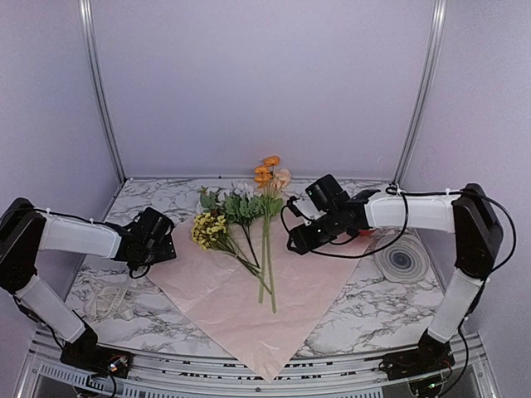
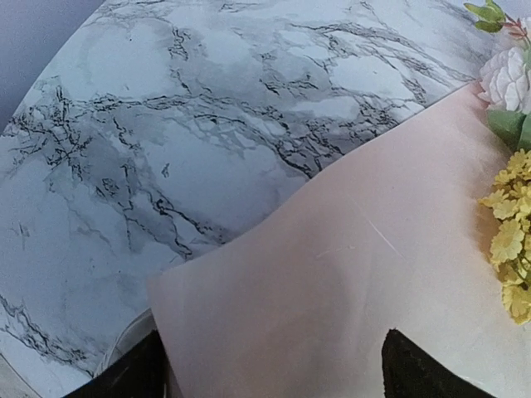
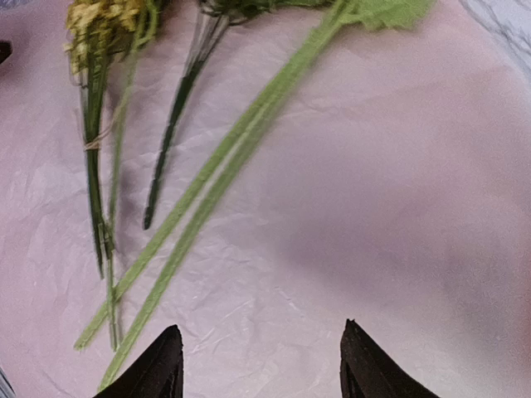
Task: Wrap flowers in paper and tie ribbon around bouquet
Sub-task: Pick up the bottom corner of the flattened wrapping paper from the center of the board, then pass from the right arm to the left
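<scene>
Left gripper [image 2: 272,352], fingers released, straddles a corner of the crinkly paper [image 2: 348,249]; right gripper [image 3: 261,332] (also released) hovers beside the slender-stemmed flowers [image 3: 224,162].

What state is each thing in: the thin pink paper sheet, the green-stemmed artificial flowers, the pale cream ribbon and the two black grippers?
Thin pink paper sheet: spread flat on the marble table, unfolded.
Green-stemmed artificial flowers: lying loose on the paper, not wrapped.
Pale cream ribbon: loose heap on the table, untied.
Left gripper: open, holding nothing.
Right gripper: open, holding nothing.
</scene>
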Controlling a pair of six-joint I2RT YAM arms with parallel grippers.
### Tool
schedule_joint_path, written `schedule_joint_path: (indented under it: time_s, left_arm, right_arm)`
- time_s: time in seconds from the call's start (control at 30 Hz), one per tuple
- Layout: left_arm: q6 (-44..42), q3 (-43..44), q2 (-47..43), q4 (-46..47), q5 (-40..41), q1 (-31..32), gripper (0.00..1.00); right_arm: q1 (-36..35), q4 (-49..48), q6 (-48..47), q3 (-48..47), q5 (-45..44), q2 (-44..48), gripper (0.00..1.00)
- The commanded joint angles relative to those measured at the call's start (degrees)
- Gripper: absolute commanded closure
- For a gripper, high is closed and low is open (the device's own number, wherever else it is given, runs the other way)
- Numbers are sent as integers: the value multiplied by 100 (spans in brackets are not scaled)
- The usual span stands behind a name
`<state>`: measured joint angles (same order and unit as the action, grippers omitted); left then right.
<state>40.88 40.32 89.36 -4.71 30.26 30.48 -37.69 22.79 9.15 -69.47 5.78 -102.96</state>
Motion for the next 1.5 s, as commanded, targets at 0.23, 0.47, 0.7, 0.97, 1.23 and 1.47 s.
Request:
schedule_joint_path:
  time_s: [0.23, 0.47, 0.7, 0.97, 1.23, 1.47]
  left_arm:
    - [-897, 14, -1907, -554, 863, 1473, 1]
    - [-1346, -182, -2561, -482, 781, 2247, 1]
    - [-1773, -554, -3124, -9, 860, 2722, 1]
    - [-2276, -1249, -3261, 1478, 336, 3052, 1]
    - [-4621, -1335, -2710, 1971, -144, 4693, 11]
    - [-5931, -1245, -2074, 1443, -719, 5498, 7]
  right_arm:
    - [-2958, 1683, -464, 300, -682, 828, 0]
    - [-3977, 2113, -102, 398, -920, 135, 3]
    - [-4007, 1743, 102, 501, -1175, -158, 16]
    - [-3497, 1643, 253, 465, -1090, -335, 74]
    - [-3193, 1216, 133, 522, -195, -230, 96]
    - [-2833, 1176, -73, 620, 867, -28, 100]
